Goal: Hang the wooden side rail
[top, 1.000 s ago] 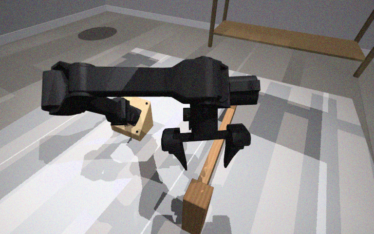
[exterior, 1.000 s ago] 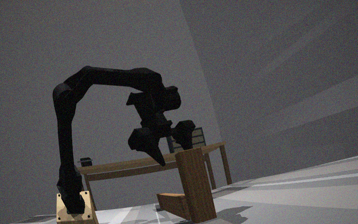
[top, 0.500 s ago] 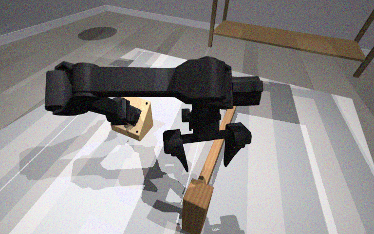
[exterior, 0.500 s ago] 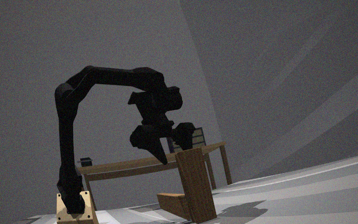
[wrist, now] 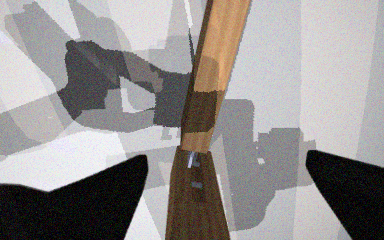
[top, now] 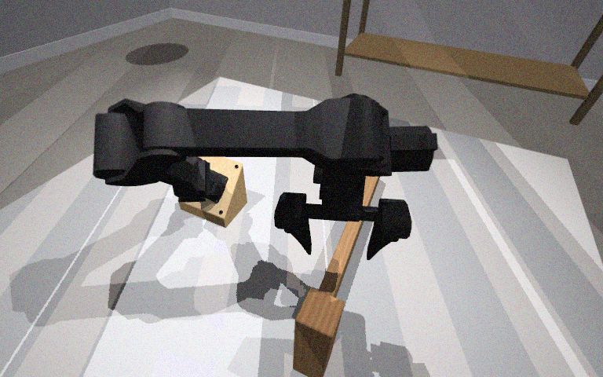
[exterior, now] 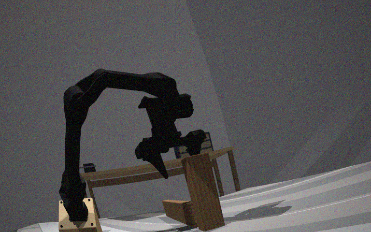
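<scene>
The tall brown square wooden post [top: 317, 313] [exterior: 203, 191] [wrist: 196, 217] blocks the near end of the long light-brown wooden rail [top: 345, 248] [exterior: 176, 210] [wrist: 222, 55]; both long sides of the rail look open to black tapered fingers [top: 305, 237] [exterior: 158, 164]; the space above it seems free, though shadow blurs the junction.
</scene>
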You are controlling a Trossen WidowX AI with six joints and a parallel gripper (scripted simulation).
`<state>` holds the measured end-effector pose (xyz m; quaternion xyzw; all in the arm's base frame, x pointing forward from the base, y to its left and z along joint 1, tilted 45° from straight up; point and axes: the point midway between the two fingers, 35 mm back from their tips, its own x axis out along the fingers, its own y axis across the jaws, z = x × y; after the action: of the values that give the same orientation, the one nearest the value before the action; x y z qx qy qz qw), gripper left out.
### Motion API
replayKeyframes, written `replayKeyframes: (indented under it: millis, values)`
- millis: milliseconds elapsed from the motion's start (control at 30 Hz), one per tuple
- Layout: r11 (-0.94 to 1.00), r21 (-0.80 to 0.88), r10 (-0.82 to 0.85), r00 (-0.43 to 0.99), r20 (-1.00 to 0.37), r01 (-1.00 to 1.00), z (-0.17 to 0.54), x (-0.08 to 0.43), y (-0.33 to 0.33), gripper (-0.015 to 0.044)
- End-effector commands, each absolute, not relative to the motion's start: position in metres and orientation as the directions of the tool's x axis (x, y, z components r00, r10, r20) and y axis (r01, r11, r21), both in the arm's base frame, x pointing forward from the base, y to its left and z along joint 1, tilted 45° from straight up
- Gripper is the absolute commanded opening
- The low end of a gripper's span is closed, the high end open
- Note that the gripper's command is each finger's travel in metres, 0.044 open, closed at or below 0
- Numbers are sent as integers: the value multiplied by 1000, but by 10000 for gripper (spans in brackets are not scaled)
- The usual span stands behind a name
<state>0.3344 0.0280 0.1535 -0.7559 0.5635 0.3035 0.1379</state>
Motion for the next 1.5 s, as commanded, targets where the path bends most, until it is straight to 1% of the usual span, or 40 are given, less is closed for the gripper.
replayKeyframes:
  millis: [0,67,300,433,667,1467]
  values:
    - [-135,21,-711,82,-698,-991,124,333,43,440]
    - [-91,2,-698,62,-713,-996,119,332,46,440]
    - [-91,2,-698,62,-713,-996,118,332,44,440]
    - [-91,1,-699,63,-713,-996,96,334,23,440]
    - [-91,1,-699,63,-712,-996,85,335,11,440]
    - [-91,0,-698,64,-713,-996,59,339,-13,440]
